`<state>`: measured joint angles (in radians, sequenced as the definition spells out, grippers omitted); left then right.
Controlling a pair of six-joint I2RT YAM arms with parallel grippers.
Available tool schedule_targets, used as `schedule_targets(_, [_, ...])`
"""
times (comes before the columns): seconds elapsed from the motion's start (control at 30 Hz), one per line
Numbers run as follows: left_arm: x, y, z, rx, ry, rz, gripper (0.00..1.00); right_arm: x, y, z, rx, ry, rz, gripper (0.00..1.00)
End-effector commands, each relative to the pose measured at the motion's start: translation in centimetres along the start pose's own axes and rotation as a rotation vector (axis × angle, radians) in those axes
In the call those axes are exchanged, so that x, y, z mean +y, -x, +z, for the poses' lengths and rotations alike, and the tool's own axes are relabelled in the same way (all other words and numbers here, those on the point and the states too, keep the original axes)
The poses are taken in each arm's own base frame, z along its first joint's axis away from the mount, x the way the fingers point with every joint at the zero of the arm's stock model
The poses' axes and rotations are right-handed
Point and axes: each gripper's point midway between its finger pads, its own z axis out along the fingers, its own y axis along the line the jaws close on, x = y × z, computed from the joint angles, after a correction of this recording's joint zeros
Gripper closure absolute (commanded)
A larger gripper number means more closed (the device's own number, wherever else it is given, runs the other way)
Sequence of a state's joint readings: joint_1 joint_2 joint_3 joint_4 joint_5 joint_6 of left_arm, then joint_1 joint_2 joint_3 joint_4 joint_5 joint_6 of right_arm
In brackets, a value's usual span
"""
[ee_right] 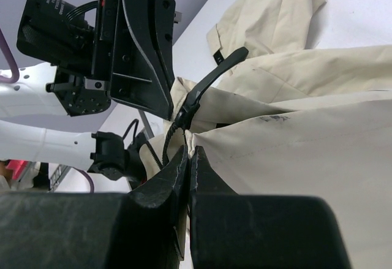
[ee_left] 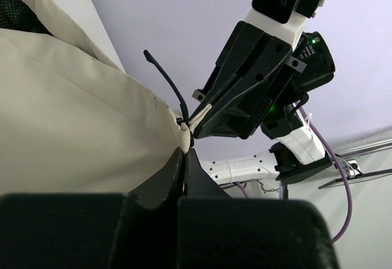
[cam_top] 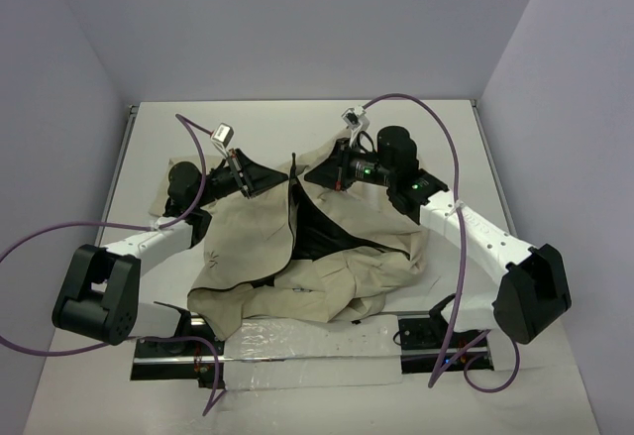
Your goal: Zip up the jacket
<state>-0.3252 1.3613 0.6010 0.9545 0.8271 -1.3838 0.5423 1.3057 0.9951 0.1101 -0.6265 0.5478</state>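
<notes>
One jacket (cam_top: pixel 297 257) is being held at its far front edges by two clamped grippers, the left gripper (cam_top: pixel 284 184) and the right gripper (cam_top: pixel 308 175), tips nearly meeting. Bare table (cam_top: pixel 297 123) is being left beyond the jacket.

- jacket (cam_top: pixel 248 242): plain cream-beige; lining (cam_top: pixel 322 227) black.
- star mark (cam_top: pixel 211 257): dark, on the jacket's left panel.
- zipper pull (ee_right: pixel 211 79): black.
- arms (cam_top: pixel 480 237) either side of jacket: white and black.
- cables (cam_top: pixel 411 97): purple.
- table (cam_top: pixel 287 123) under jacket: white.
- walls (cam_top: pixel 297 19): pale lilac.
</notes>
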Motion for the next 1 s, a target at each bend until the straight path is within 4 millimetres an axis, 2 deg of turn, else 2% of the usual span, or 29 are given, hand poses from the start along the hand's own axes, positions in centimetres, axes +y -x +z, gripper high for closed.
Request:
schedule_targets(0.0, [-2.24,0.30,-0.23,-0.008,-0.071,0.080,1.00,1.86,2.50,0.08,-0.058,0.063,-0.047,1.00])
schedule_targets(0.47, [-2.28,0.15,-0.32,-0.004,-0.075,0.085,1.00,2.11,2.99,-0.04,-0.077,0.088,-0.039,1.00])
schedule_targets(0.97, [-2.76,-0.11,-0.64,-0.007,-0.088,0.107,1.00,1.50,3.09,0.67,-0.074,0.092,0.025,1.00])
